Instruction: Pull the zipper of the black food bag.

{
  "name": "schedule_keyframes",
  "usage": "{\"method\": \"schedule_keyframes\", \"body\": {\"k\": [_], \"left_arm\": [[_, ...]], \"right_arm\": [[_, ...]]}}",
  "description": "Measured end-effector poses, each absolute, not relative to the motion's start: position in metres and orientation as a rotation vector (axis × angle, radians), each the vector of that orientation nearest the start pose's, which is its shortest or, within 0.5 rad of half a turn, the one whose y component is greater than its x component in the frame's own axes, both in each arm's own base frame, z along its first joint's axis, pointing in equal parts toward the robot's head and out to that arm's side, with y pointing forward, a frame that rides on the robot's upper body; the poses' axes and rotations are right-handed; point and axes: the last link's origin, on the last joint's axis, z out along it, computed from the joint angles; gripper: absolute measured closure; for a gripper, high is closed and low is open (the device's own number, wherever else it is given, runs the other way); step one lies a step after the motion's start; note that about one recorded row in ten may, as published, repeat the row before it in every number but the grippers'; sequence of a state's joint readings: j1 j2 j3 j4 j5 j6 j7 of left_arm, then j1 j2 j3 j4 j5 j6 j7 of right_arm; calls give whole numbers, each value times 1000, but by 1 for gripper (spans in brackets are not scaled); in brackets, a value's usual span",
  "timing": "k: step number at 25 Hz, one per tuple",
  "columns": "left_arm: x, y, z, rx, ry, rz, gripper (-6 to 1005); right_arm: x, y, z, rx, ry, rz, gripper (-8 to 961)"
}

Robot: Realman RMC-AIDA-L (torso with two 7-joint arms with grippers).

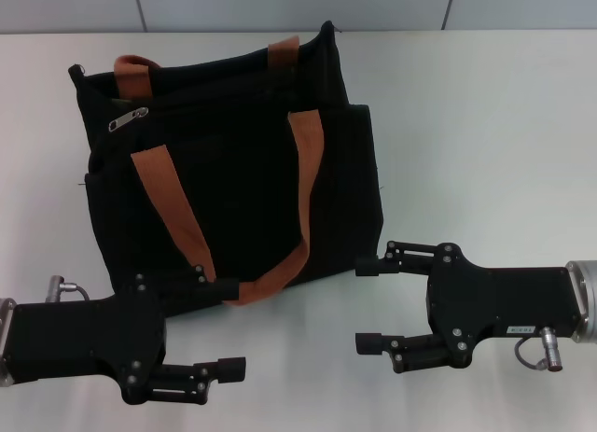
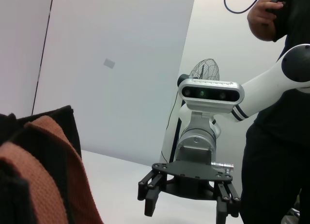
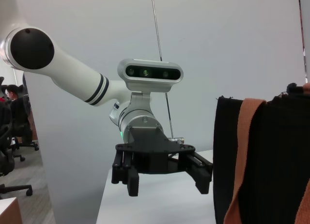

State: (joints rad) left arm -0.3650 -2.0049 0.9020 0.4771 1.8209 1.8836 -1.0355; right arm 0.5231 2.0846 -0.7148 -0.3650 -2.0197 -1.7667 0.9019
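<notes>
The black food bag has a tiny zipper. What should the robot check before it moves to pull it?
1. Zipper in sight: ok. The silver pull lies on the black food bag near its far left corner.
2. Path to the pull: ok. No orange-brown strap covers it.
3. Left gripper ready: ok. Jaws open, beside the bag's near edge, holding nothing.
4. Right gripper ready: ok. Jaws open, near the bag's right corner, holding nothing.
5. Bag held steady: not ok. Neither gripper grips it.
6. Which way the zipper slides: cannot tell.
</notes>
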Motion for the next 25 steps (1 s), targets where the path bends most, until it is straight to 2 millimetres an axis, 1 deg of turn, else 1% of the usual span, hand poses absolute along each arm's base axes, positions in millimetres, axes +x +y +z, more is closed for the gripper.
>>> {"method": "schedule_keyframes", "body": {"k": [19,25], "left_arm": [[-282,235,-6,-2959,-360,-1016,170],[-279,235,-6,-2954,-334,-1052,170]], "right_arm": [[255,262,-47,-2941,217,995,139],[255,262,-47,-2938,220,996,139]]}}
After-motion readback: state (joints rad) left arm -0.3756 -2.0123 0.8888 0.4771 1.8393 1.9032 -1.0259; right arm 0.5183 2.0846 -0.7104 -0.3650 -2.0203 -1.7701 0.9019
